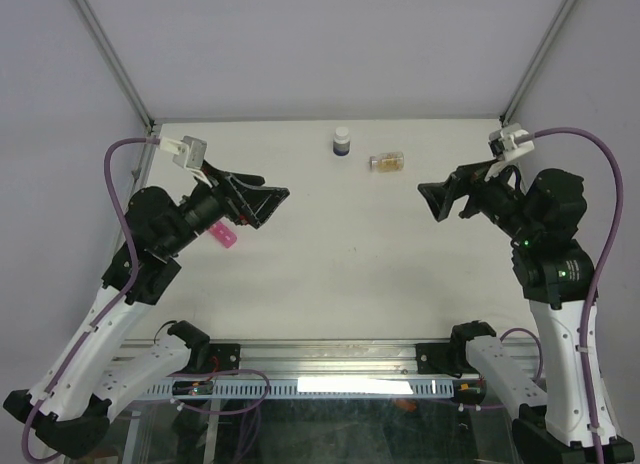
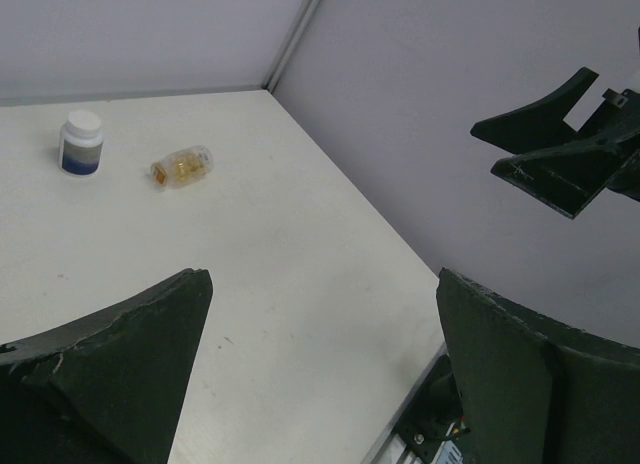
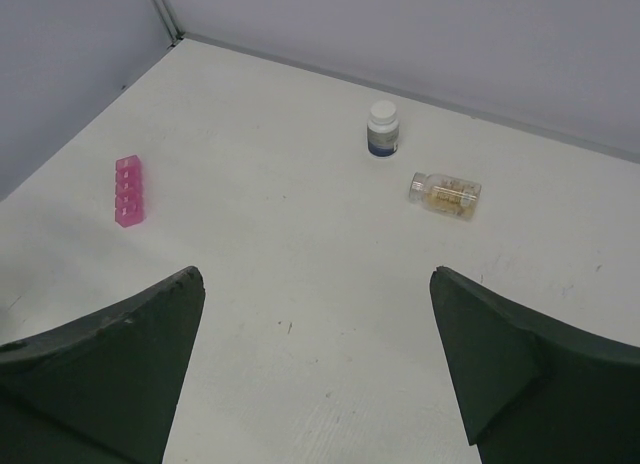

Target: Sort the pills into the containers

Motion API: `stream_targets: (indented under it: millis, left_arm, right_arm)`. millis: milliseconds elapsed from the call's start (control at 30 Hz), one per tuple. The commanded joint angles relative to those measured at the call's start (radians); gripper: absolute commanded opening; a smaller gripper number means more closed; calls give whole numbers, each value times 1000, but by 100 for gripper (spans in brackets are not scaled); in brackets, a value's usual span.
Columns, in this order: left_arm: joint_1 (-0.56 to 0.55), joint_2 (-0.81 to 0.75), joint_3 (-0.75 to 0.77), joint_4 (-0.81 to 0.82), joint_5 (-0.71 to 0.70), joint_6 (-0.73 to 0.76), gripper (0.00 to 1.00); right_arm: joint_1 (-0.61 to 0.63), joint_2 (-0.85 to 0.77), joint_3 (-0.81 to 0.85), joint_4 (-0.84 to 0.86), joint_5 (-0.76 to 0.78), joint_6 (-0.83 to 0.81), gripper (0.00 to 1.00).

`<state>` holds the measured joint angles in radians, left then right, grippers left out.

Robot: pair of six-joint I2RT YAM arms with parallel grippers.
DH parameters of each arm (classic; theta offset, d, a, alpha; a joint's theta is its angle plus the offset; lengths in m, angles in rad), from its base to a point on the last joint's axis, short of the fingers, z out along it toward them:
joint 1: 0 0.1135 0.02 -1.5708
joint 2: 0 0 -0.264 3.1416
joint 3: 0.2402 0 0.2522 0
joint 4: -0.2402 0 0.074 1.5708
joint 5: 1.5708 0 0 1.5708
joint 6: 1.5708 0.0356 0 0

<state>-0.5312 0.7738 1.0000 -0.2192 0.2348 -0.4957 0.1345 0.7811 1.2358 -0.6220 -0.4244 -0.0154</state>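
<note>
Plain grey walls all round, metal frame posts [image 1: 108, 54] running up the back corners, and a matte off-white desk [image 1: 340, 269] with a few faint scuff marks.

The small bright pink translucent plastic pill organiser [image 3: 128, 191] is a short strip of square lidded compartments. It lies flat on the left side of the desk, and from the top view it's half tucked under the left arm.

Way over at the back middle there's a small clear bottle [image 1: 386, 161] lying on its side. The tiny yellow-orange pills [image 3: 448, 194] show through it as a grainy amber mass. Just beside it, a squat white bottle with a white cap [image 1: 342, 142] stands upright. The two aren't touching.

Both arms are raised off the desk with elbows bent, wrists turned in toward each other across the middle. The left hand [image 1: 272, 206] is spread wide with nothing between its fingers, hovering well above and beside the organiser. The right hand [image 1: 432, 204] is the same deal on the right side, gaping wide and carrying nothing, well apart from both bottles. The fingers are black wedge-shaped plastic with rough, chipped-looking edges.
</note>
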Motion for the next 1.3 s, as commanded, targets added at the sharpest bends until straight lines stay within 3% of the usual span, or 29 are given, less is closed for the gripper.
stream_targets:
  millis: [0,400,1267]
  left_arm:
    - [-11,-25,24,76,73,-41,99]
    - [-10,-28,23,133,147,-138,99]
    - [-10,-36,37,143,73,-228,99]
  right_arm:
    - [-16,-35,-1,17,-5,25,99]
    - [-62,-88,-61,44,-28,44,99]
    - [-130,-99,-65,49,-80,56,99]
